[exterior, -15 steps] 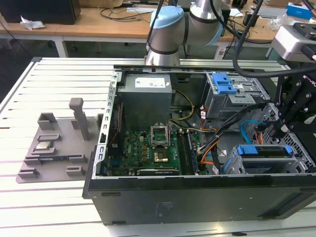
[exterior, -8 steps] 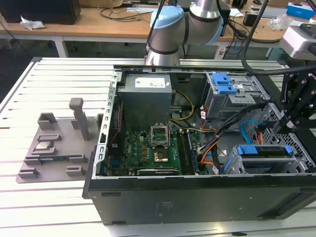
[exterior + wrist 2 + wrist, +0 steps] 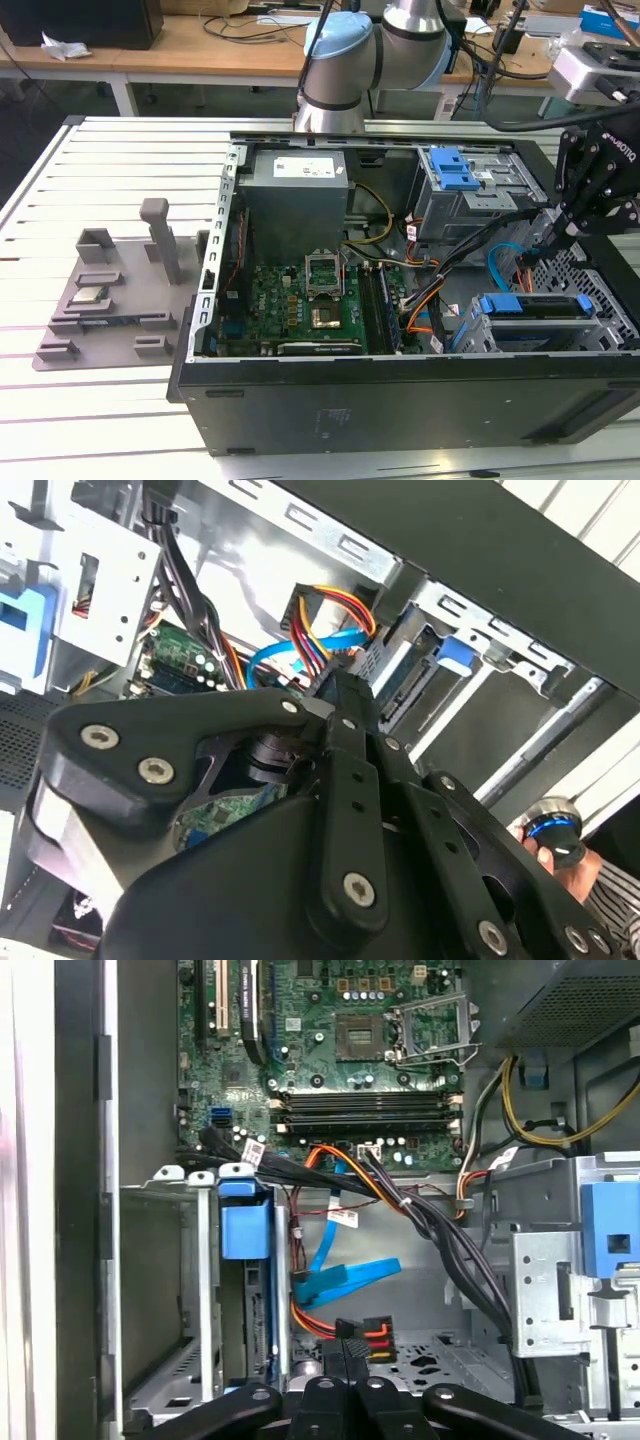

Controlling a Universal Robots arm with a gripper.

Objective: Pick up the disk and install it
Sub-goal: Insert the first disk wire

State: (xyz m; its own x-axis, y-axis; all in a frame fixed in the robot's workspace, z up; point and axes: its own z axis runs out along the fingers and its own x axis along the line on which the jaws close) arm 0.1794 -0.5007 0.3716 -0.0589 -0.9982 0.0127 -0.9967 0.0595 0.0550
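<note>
The disk point(image 3: 535, 306) sits in the lower drive cage at the exterior view's right front corner of the open computer case. Its blue bracket point(image 3: 246, 1228) faces up in the first wrist view, and its blue bracket point(image 3: 455, 653) peeks out of the cage in the second wrist view. My black gripper point(image 3: 553, 238) hangs just above and behind the cage. The gripper point(image 3: 350, 1350) has its fingers drawn together, shut with nothing clearly between them. Its tips are beside a black power plug point(image 3: 365, 1332) with red, yellow and orange wires, a short way from the disk.
Inside the case point(image 3: 400, 400) are a green motherboard point(image 3: 300, 300), a grey power supply point(image 3: 295, 190), and an upper drive cage with a blue latch point(image 3: 450, 170). Blue and orange cables point(image 3: 345, 1275) run beside the disk. A grey fixture with a CPU chip point(image 3: 90, 295) lies outside the case.
</note>
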